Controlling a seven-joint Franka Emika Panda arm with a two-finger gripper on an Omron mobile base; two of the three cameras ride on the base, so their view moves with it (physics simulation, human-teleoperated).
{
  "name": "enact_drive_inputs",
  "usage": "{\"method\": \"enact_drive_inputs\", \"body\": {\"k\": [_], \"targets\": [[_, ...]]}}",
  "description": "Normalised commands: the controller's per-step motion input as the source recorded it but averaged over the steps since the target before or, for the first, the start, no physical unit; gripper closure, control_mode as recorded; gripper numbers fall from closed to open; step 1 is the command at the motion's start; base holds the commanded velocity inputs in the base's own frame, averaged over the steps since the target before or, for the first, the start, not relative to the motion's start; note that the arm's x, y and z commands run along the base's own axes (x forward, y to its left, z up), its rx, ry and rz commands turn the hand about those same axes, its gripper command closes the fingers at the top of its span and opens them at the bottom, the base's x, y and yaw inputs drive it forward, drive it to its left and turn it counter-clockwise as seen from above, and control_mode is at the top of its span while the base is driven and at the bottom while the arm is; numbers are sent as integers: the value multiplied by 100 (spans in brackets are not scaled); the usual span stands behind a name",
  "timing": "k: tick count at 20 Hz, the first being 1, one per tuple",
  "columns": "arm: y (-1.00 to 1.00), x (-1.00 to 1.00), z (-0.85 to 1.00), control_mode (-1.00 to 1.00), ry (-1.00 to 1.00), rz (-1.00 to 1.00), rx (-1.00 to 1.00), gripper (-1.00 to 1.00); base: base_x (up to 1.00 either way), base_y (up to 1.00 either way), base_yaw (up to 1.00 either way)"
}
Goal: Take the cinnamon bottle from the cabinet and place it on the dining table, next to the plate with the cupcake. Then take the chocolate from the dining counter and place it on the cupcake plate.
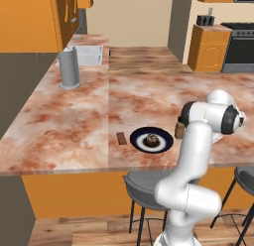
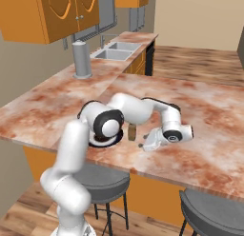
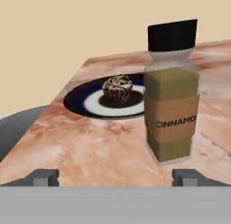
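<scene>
While the cinnamon bottle (image 3: 172, 90) stands upright on the worktop (image 1: 74, 121) near its front edge, just beside the dark blue plate (image 1: 152, 140) that carries the cupcake (image 3: 117, 88), my hand (image 2: 148, 143) hangs low over the marble close to it, jaws spread wide and holding nothing; the two finger tips (image 3: 43, 176) sit apart with the bottle clear of them. I judge the first half of the job done: the bottle is set down next to the plate. The chocolate (image 1: 121, 138) lies flat on the far side of the plate from the bottle, also near the front edge. My next move calls for backing off without knocking the bottle, crossing over the plate and coming down on the bar with the jaws across its narrow width.
</scene>
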Motion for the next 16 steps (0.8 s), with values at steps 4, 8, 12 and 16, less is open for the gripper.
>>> {"method": "enact_drive_inputs", "body": {"k": [4,8,12,16], "targets": [[10,-49,33,-100,6,-2,-22,-100,0,0,0],[20,-58,27,-100,0,-9,-13,-100,0,0,0],[38,-49,21,-100,0,-28,-1,-100,0,0,0],[38,-53,18,-100,0,-34,0,-100,0,0,0]]}}
